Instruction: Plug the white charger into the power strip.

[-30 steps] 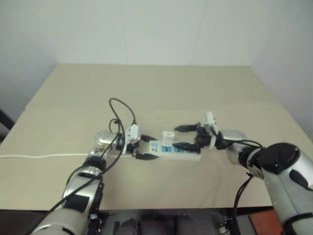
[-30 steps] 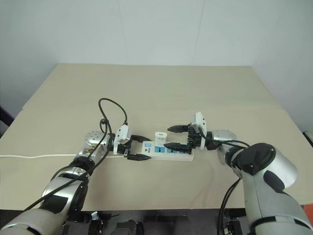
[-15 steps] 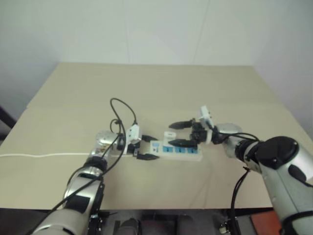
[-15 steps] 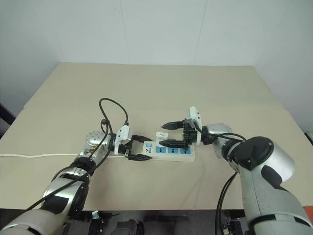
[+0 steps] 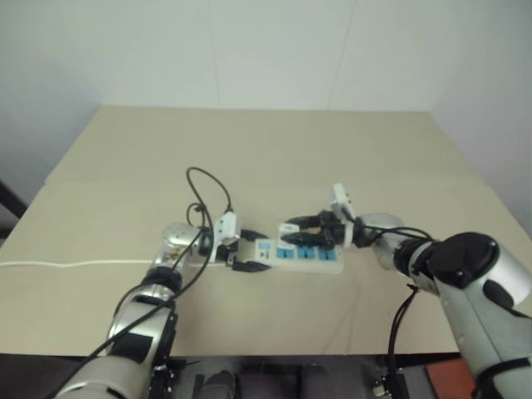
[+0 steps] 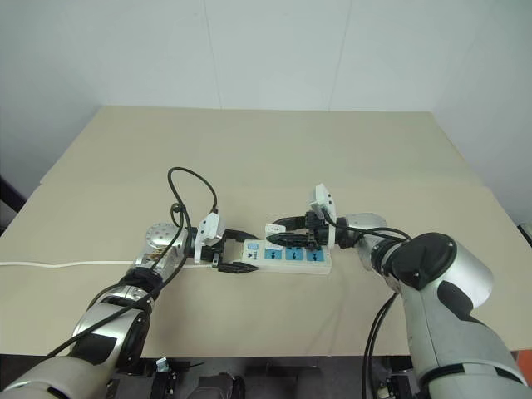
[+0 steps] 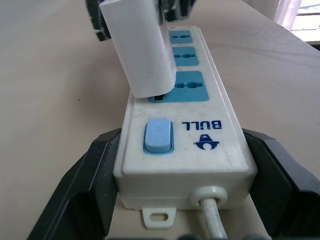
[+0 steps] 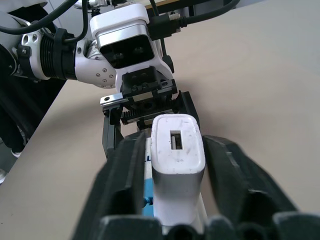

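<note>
The power strip (image 5: pixel 309 253) lies on the table, a white bar with blue socket faces and a blue switch (image 7: pixel 158 135). My left gripper (image 5: pixel 256 251) is shut on its switch end, one black finger (image 7: pixel 90 185) along each side. The white charger (image 7: pixel 140 47) stands on the socket nearest the switch, leaning a little; I cannot tell how deep its pins sit. My right gripper (image 6: pixel 278 232) reaches in level from the right and is closing on the charger (image 8: pixel 177 160), its fingers (image 8: pixel 125 175) at both sides.
The strip's thin white cord (image 5: pixel 75 265) runs off to the left over the tan table (image 5: pixel 266 150). A black cable (image 5: pixel 208 187) loops above my left wrist. The table's front edge (image 5: pixel 249 353) is some way below the strip.
My right gripper, open a second ago, has slid left along the strip and is closing on the charger. The left gripper and the strip have stayed put.
</note>
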You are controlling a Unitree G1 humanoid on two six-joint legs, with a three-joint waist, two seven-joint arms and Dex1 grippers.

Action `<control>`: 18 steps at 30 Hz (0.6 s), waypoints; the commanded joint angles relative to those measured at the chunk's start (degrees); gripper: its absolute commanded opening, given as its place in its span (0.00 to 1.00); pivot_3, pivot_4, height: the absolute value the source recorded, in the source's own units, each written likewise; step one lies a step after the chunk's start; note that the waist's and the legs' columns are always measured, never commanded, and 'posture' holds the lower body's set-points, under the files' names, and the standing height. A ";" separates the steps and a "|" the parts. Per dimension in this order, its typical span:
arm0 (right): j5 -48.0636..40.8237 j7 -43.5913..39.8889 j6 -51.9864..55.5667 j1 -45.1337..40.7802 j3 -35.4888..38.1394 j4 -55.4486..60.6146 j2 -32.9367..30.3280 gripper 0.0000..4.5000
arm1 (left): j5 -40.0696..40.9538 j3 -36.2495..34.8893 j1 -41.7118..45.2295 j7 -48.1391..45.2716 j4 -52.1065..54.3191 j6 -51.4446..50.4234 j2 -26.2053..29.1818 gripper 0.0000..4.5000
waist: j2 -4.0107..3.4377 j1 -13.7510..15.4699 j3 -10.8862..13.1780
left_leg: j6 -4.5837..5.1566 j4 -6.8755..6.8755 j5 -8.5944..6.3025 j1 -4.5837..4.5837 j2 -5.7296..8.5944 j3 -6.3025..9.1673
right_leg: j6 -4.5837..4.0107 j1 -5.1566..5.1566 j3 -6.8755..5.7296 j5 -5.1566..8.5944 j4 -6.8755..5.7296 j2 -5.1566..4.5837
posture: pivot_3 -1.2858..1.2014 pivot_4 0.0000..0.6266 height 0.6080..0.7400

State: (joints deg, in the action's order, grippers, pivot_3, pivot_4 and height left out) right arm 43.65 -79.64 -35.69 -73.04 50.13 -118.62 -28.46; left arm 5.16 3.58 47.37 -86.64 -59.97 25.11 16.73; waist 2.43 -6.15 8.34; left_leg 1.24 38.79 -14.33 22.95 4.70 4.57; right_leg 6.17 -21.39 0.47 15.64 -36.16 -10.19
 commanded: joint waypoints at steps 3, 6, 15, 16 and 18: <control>-0.12 0.70 -3.31 0.70 0.06 -1.38 0.31 0.25 | -0.01 0.31 -0.64 -0.13 0.34 0.15 0.67 0.73 | 0.00 -0.07 0.00 | 0.00 0.00 0.00 -0.01 0.00 0.00 | 0.00 0.00 0.00 0.00 0.00 0.00 | 0.52 0.24 1.00; 0.15 1.22 -4.84 1.37 -0.17 -1.38 0.62 0.25 | 0.00 0.37 -0.60 -0.06 0.33 0.17 0.65 0.73 | 0.00 -0.21 0.00 | 0.00 0.01 0.00 -0.02 0.00 0.00 | 0.00 0.00 0.00 0.00 0.00 0.00 | 0.52 0.24 1.00; 2.78 3.95 -13.36 3.97 -1.34 -1.38 2.09 0.25 | 0.08 0.48 -0.32 -0.05 0.14 0.20 0.57 0.73 | 0.00 -0.73 0.00 | -0.03 0.04 0.02 -0.09 0.00 0.00 | 0.00 0.04 0.01 0.00 0.00 0.00 | 0.52 0.24 1.00; 2.90 4.30 -13.76 4.25 -1.43 -1.38 2.28 0.25 | 0.09 0.50 -0.32 -0.05 0.17 0.18 0.57 0.73 | 0.00 -0.79 0.00 | -0.03 0.04 0.02 -0.11 0.00 0.00 | 0.00 0.05 0.01 0.00 0.00 0.00 | 0.52 0.24 1.00; 3.79 5.69 -15.75 4.90 -2.14 -1.38 2.64 0.25 | 0.10 0.52 -0.34 -0.05 0.20 0.16 0.57 0.73 | 0.00 -0.88 0.00 | -0.03 0.04 0.02 -0.15 -0.01 0.00 | 0.00 0.09 0.01 0.00 0.00 0.00 | 0.52 0.24 1.00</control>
State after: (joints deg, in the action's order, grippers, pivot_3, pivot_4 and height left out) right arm 45.59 -75.85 -49.94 -69.36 49.77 -118.60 -26.61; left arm 5.31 3.62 47.10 -86.44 -60.02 25.06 17.62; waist 2.43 -7.03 8.33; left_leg 1.21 38.83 -14.31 22.78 4.69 4.57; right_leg 6.17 -21.27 0.48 15.64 -36.16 -10.18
